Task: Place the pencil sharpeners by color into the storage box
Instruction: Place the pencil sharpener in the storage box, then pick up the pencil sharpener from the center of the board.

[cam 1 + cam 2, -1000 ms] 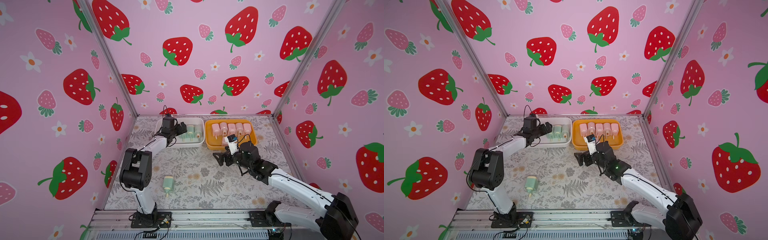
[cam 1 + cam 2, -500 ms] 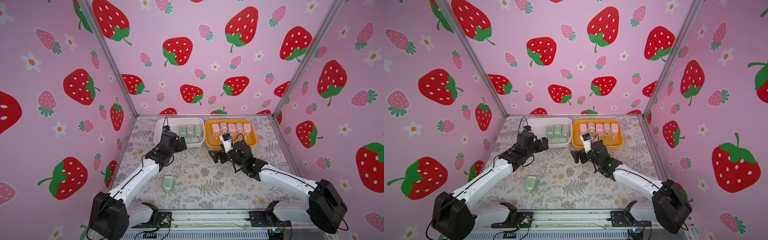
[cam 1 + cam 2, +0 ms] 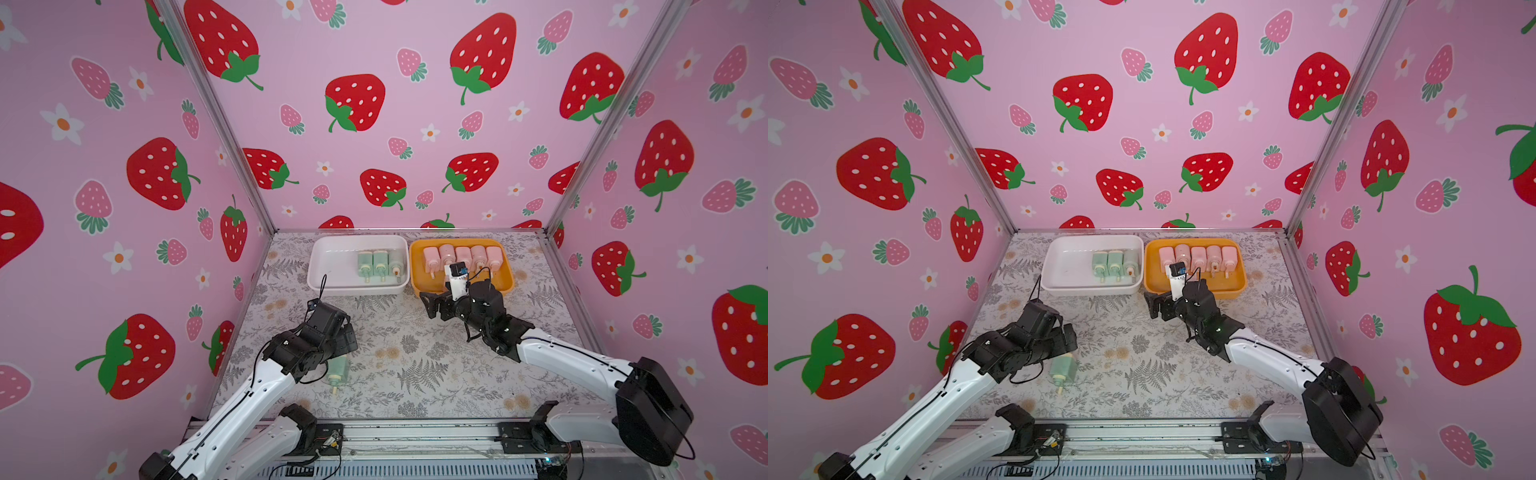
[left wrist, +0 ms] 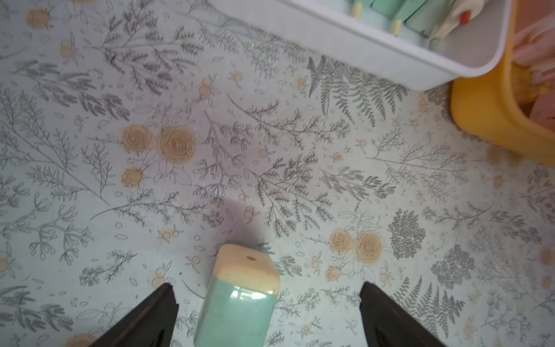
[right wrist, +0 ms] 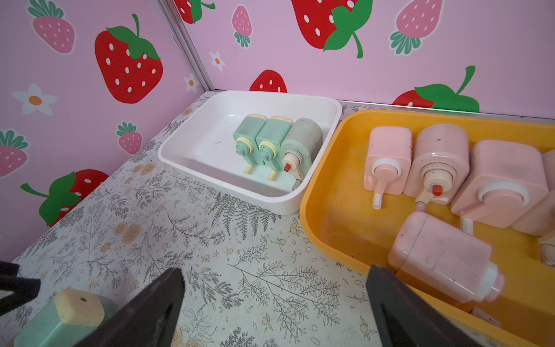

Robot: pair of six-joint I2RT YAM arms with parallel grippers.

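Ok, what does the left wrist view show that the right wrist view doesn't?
Only the left wrist view: that the left gripper is open, its fingers flanking the loose green sharpener without touching it. Only the right wrist view: the right gripper, open and empty; all three green sharpeners in the white box; the pink sharpeners rowed in the orange box, one more lying apart from the row; the walls. Both: the loose sharpener on the table, and both boxes, though the left wrist view catches only their corners.
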